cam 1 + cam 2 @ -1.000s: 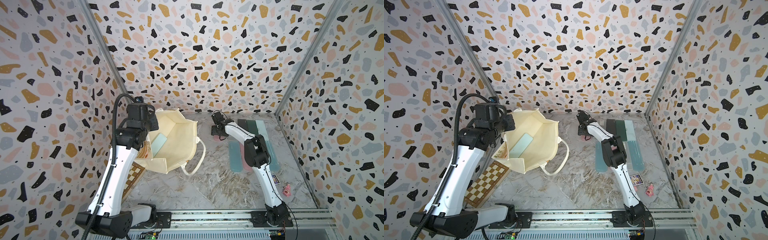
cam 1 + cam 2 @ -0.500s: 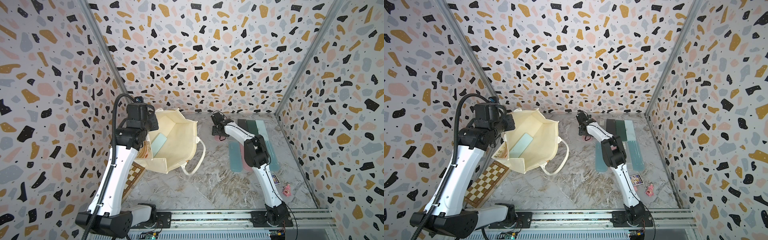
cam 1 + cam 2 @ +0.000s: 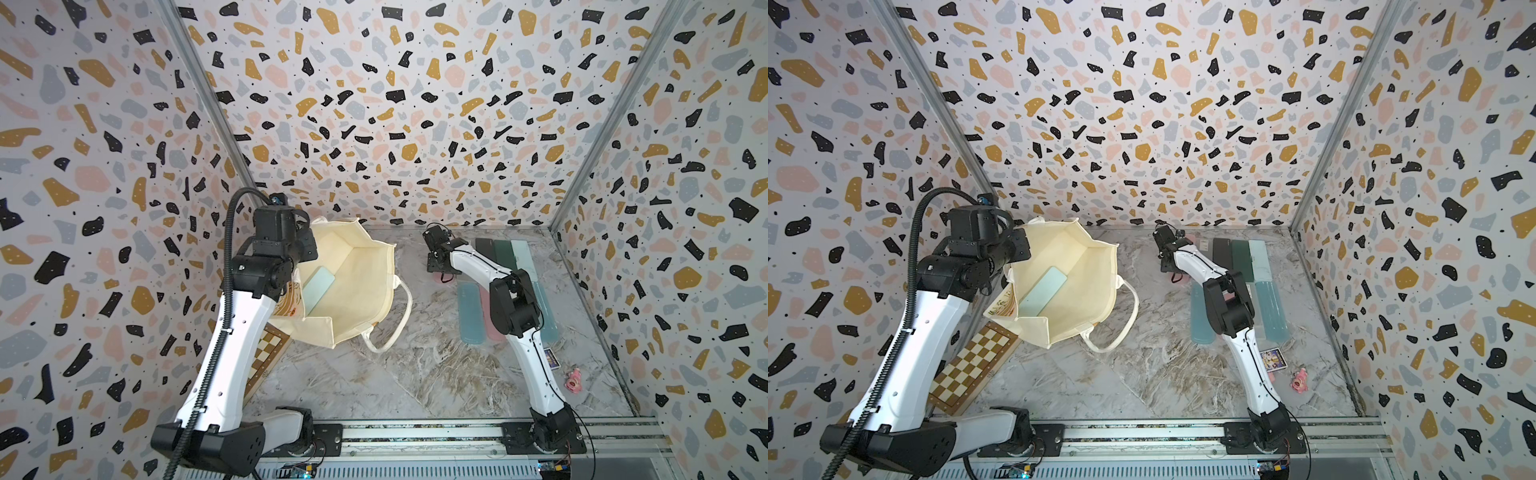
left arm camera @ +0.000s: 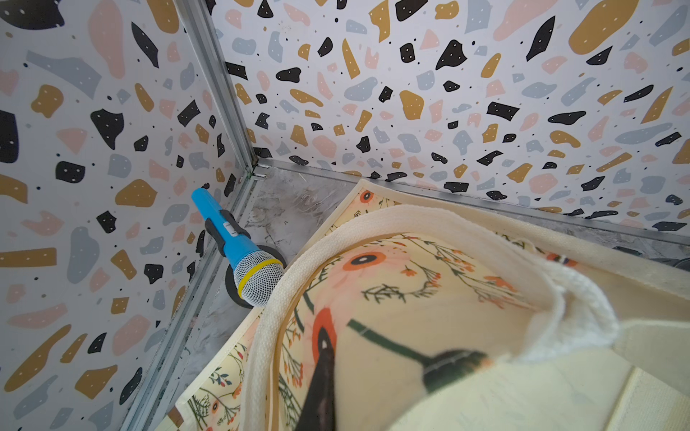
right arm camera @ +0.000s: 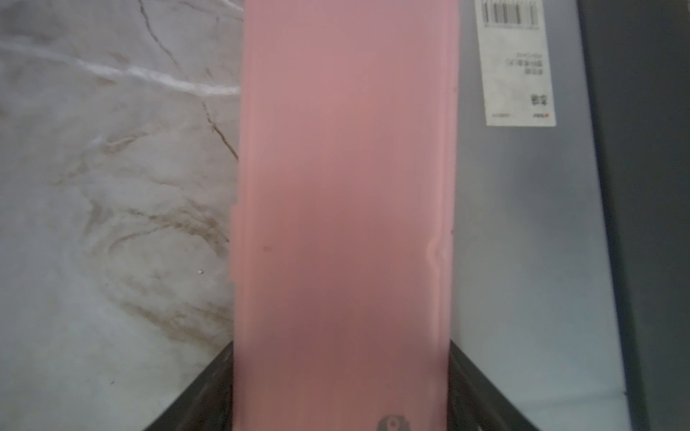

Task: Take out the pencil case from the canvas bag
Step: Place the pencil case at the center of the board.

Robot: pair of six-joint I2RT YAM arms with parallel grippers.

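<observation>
The cream canvas bag (image 3: 365, 299) (image 3: 1084, 286) stands open at the back left, one loop handle (image 3: 397, 320) hanging over its front. A pale green pencil case (image 3: 318, 286) (image 3: 1042, 291) lies inside it. My left gripper (image 3: 305, 245) (image 4: 336, 350) is shut on the bag's floral side near the rim, holding the mouth open; only one dark finger (image 4: 321, 377) shows in the left wrist view. My right gripper (image 3: 440, 268) (image 5: 341, 410) is low over the back of the table, its jaws closed on both long sides of a pink pencil case (image 5: 343, 186) (image 3: 437, 277).
Several flat cases (image 3: 471, 311) (image 3: 1271, 307) lie in rows on the right, dark ones (image 3: 503, 249) behind. A chessboard (image 3: 971, 365) lies under the left arm. A blue toy microphone (image 4: 239, 246) leans in the back left corner. A card (image 3: 1273, 359) and a pink toy (image 3: 1300, 380) lie front right.
</observation>
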